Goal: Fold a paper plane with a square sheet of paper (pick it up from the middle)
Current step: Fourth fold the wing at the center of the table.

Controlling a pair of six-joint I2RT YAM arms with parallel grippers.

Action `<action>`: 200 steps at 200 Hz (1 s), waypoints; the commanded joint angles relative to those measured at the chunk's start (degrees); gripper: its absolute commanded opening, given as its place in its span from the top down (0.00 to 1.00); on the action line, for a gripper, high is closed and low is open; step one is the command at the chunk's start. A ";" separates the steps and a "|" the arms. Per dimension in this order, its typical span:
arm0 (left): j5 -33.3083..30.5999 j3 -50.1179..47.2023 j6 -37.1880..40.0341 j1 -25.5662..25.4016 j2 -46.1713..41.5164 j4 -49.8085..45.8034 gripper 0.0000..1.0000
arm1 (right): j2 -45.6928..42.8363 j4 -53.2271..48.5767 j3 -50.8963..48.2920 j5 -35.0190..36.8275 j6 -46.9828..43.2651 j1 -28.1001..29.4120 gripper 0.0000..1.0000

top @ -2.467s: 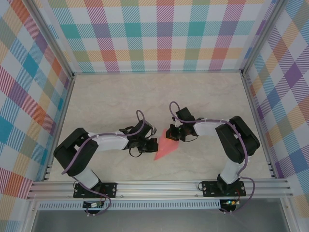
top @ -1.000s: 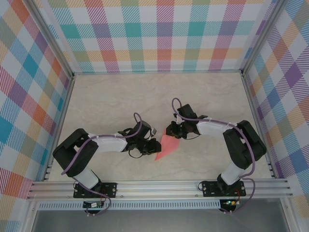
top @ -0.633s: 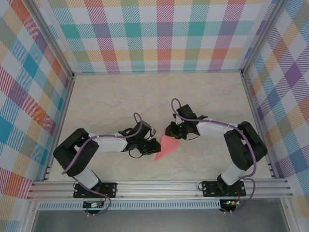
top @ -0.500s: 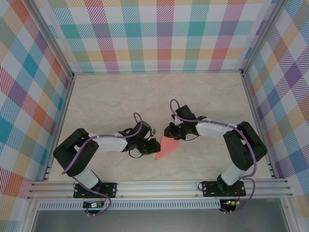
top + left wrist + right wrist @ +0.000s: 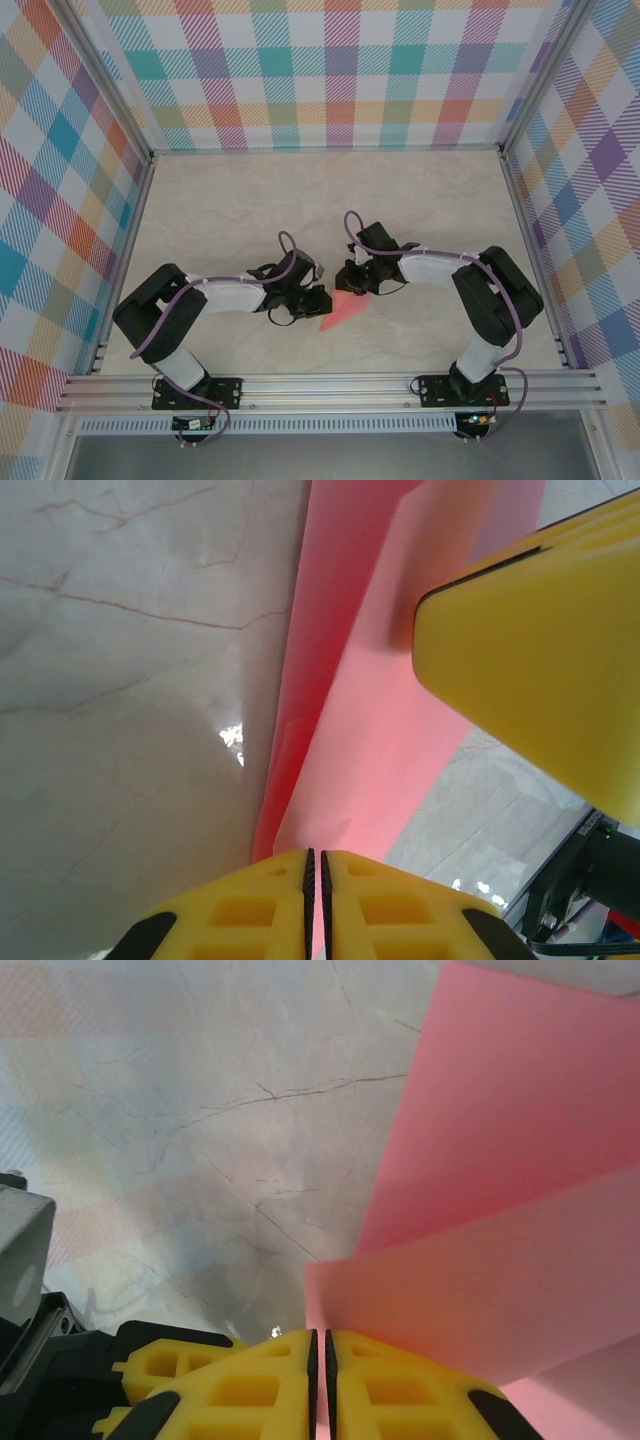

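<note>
Looks like a robotics lab test cell. Told by two arms (image 5: 225, 292) (image 5: 440, 265) bolted to an aluminium rail (image 5: 330, 385) at the table's (image 5: 250, 200) near edge, and plaid panels (image 5: 320, 70) framed along its other edges.

Top view counts:
- robot arms: two, left arm (image 5: 225, 293) lower left, right arm (image 5: 440, 265) lower right
- grippers: two, left gripper (image 5: 318, 300) and right gripper (image 5: 352, 283), near frame centre
- pink paper (image 5: 340, 312): one piece
- purple cables (image 5: 290, 245): two, one per arm
- black base plates (image 5: 197, 392): two, along bottom
- checkered walls (image 5: 320, 70): three
- table (image 5: 240, 200): one

Left wrist view: yellow fingers (image 5: 250, 915), three: two at bottom edge, one at right.

Right wrist view: yellow fingers (image 5: 400, 1395), more than two: two at bottom edge, the other gripper's at lower left; overlapping pink layers, at least two.
</note>
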 commanded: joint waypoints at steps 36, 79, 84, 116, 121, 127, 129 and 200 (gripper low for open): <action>-0.65 1.36 1.49 -0.06 1.47 -1.48 0.89 | 2.27 -4.54 1.96 3.38 0.04 0.77 0.89; -0.63 1.63 1.73 -0.09 1.82 -1.57 0.89 | 1.93 -5.94 1.07 4.90 0.75 0.72 0.89; -0.65 1.61 1.71 -0.04 1.81 -1.59 0.89 | 1.75 -5.92 0.80 5.02 0.89 0.75 0.89; -0.58 1.88 1.98 -0.03 1.69 -1.78 0.89 | 0.75 -5.96 -0.19 5.57 1.54 0.74 0.89; -0.42 1.87 1.93 -0.07 1.61 -1.71 0.89 | 0.51 -5.88 -0.38 5.61 1.70 0.73 0.89; -0.24 1.98 2.04 -0.09 1.34 -1.61 0.89 | 0.45 -5.90 -0.49 5.77 1.84 0.71 0.89; -0.18 1.96 2.01 -0.07 1.27 -1.54 0.89 | 0.39 -5.87 -0.56 5.79 1.89 0.71 0.89; 2.14 0.23 -0.97 -0.35 -5.02 0.91 0.84 | 0.24 -5.50 -0.74 6.32 2.69 0.71 0.89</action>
